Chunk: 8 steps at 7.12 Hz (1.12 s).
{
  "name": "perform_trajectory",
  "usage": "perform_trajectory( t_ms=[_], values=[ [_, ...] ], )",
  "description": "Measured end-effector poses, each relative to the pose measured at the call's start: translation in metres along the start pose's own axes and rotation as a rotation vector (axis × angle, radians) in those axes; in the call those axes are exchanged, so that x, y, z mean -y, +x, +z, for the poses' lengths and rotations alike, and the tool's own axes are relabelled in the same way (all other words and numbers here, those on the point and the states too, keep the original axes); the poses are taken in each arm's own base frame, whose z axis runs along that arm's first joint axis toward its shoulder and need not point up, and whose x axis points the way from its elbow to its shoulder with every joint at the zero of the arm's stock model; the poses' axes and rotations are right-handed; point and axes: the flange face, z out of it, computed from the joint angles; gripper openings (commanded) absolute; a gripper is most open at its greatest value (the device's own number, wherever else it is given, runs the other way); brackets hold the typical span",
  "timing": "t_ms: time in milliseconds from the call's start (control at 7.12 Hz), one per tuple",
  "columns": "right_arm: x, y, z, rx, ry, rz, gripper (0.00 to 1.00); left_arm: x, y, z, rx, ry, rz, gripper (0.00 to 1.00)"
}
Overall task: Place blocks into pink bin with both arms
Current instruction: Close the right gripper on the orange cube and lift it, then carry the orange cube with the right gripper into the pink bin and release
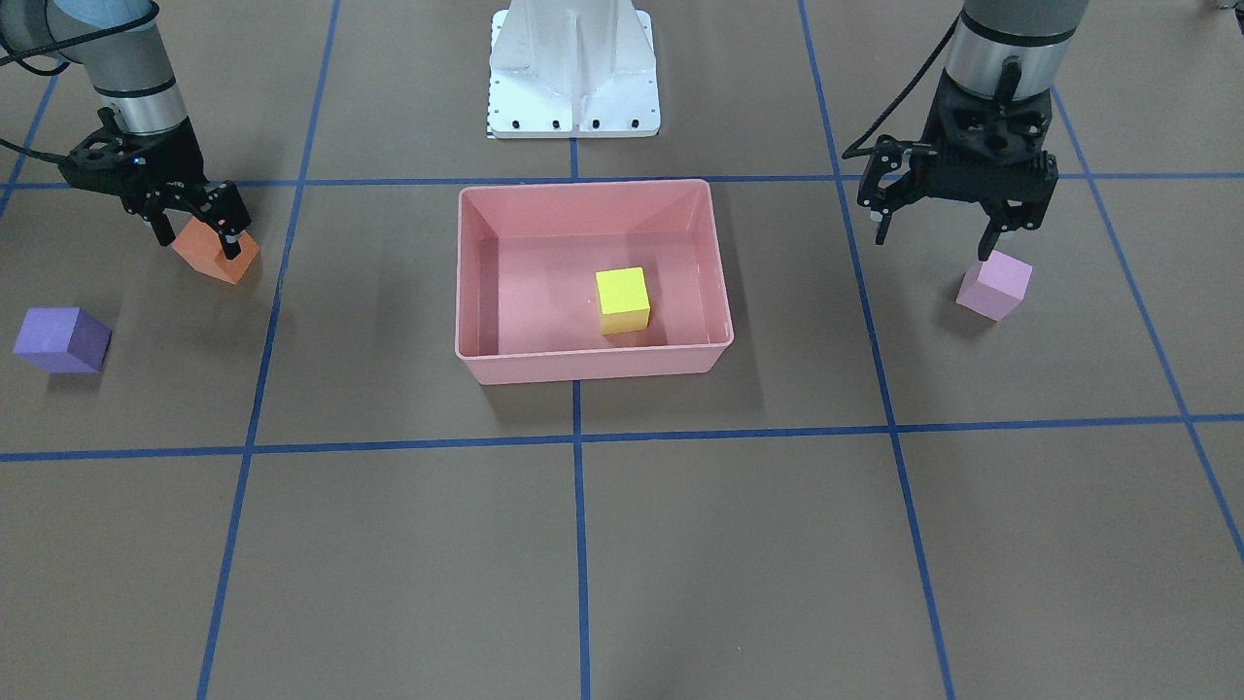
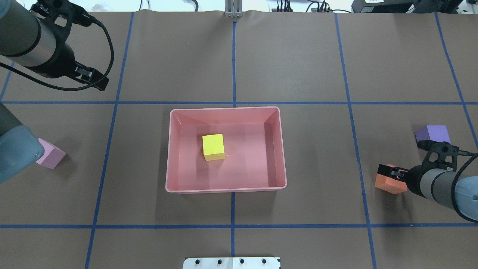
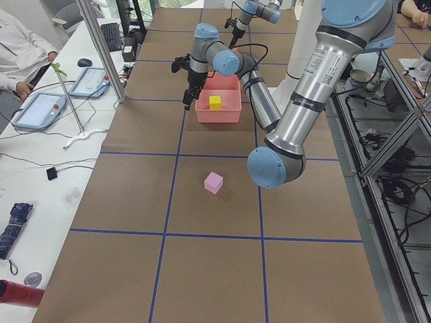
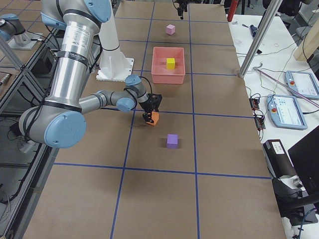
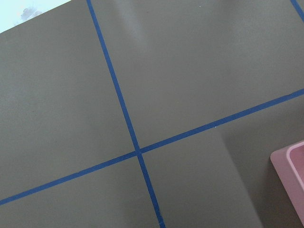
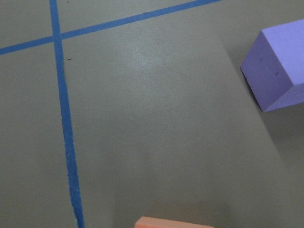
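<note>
The pink bin [image 1: 583, 367] sits mid-table with the yellow block [image 1: 622, 300] inside it. My right gripper [image 1: 196, 241] is down at the orange block [image 1: 209, 261]; it is open, not shut on that block, which is at table level. The dark purple block [image 1: 61, 339] lies loose close by and fills the right wrist view's upper right [image 6: 278, 71]. My left gripper [image 1: 935, 241] hangs open and empty, high above the table. The light pink-lilac block [image 1: 993, 285] lies loose on the table, unseen by the left wrist camera.
The white pedestal base [image 1: 573, 68] stands behind the bin. Blue tape lines grid the brown table. In the left wrist view only a corner of the bin [image 5: 292, 166] shows. A side desk with tablets [image 3: 40, 108] and a person runs along the far table edge.
</note>
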Motion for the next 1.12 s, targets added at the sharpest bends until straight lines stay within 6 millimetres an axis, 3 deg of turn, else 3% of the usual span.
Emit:
perform_trajectory(
  t_ms=[141, 281, 562, 843, 984, 1124],
  values=[
    [-0.006, 0.001, 0.005, -0.010, -0.001, -0.014, 0.26, 0.000, 0.000, 0.000, 0.000, 0.000, 0.000, 1.00],
    [-0.011, 0.001, 0.007, -0.013, 0.003, -0.026, 0.00, 0.000, 0.000, 0.000, 0.000, 0.000, 0.000, 1.00],
    [-0.013, -0.004, 0.005, -0.004, 0.020, -0.036, 0.00, 0.000, 0.000, 0.000, 0.000, -0.001, 0.000, 1.00],
    [-0.005, -0.028, -0.018, 0.060, 0.027, -0.019, 0.00, 0.000, -0.001, 0.000, 0.002, 0.000, 0.006, 1.00],
    [0.011, -0.054, -0.031, 0.095, 0.026, 0.009, 0.00, 0.000, -0.004, 0.001, 0.003, 0.000, 0.016, 1.00],
    [0.036, -0.103, -0.044, 0.107, 0.014, 0.049, 0.00, -0.004, -0.010, 0.005, 0.003, 0.002, 0.029, 1.00]
  ],
)
